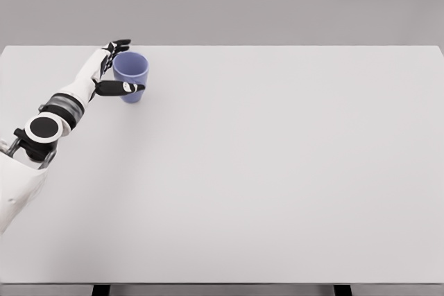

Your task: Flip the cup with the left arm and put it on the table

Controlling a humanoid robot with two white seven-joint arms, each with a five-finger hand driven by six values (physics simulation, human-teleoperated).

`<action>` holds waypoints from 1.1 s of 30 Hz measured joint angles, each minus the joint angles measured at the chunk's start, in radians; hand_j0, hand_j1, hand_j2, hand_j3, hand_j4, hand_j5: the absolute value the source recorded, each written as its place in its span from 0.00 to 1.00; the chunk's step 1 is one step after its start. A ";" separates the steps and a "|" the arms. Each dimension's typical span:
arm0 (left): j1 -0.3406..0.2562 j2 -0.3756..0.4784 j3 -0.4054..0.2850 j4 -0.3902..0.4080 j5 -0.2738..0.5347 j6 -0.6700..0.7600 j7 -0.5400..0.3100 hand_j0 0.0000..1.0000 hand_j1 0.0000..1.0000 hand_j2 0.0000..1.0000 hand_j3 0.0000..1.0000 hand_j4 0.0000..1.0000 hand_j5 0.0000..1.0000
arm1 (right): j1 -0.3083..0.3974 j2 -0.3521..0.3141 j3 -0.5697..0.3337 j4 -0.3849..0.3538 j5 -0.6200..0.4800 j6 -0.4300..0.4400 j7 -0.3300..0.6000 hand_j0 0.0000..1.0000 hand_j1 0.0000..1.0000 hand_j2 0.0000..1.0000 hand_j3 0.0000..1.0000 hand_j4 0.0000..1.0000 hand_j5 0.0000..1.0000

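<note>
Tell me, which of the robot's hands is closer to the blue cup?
Left. The left hand is wrapped around the blue cup, thumb across its front and fingers behind its rim. The right hand is not in view.

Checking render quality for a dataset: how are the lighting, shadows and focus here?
Head view: even, soft light and no glare on the table; only a faint shadow under the cup; cup and left hand look slightly soft, with no motion blur or visible distortion.

Left robot hand (114, 67) around upright cup (131, 74)
</note>
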 measured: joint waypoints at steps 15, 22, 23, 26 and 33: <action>-0.002 0.009 0.000 -0.002 -0.007 0.000 -0.001 1.00 1.00 1.00 1.00 1.00 1.00 | 0.000 0.000 0.000 0.000 0.000 0.000 0.000 1.00 1.00 1.00 1.00 1.00 1.00; -0.003 0.013 0.001 -0.002 -0.013 0.000 -0.001 1.00 1.00 1.00 1.00 1.00 1.00 | 0.000 0.000 0.000 0.000 0.000 0.000 0.000 1.00 1.00 1.00 1.00 1.00 1.00; -0.003 0.013 0.001 -0.002 -0.013 0.000 -0.001 1.00 1.00 1.00 1.00 1.00 1.00 | 0.000 0.000 0.000 0.000 0.000 0.000 0.000 1.00 1.00 1.00 1.00 1.00 1.00; -0.003 0.016 0.002 -0.001 -0.014 0.001 -0.001 1.00 1.00 1.00 1.00 1.00 1.00 | 0.000 0.000 0.000 0.000 0.000 0.000 0.000 1.00 1.00 1.00 1.00 1.00 1.00; -0.003 0.025 0.003 0.002 -0.014 0.002 -0.001 1.00 1.00 1.00 1.00 1.00 1.00 | 0.000 0.000 0.000 0.000 0.000 0.000 0.000 1.00 1.00 1.00 1.00 1.00 1.00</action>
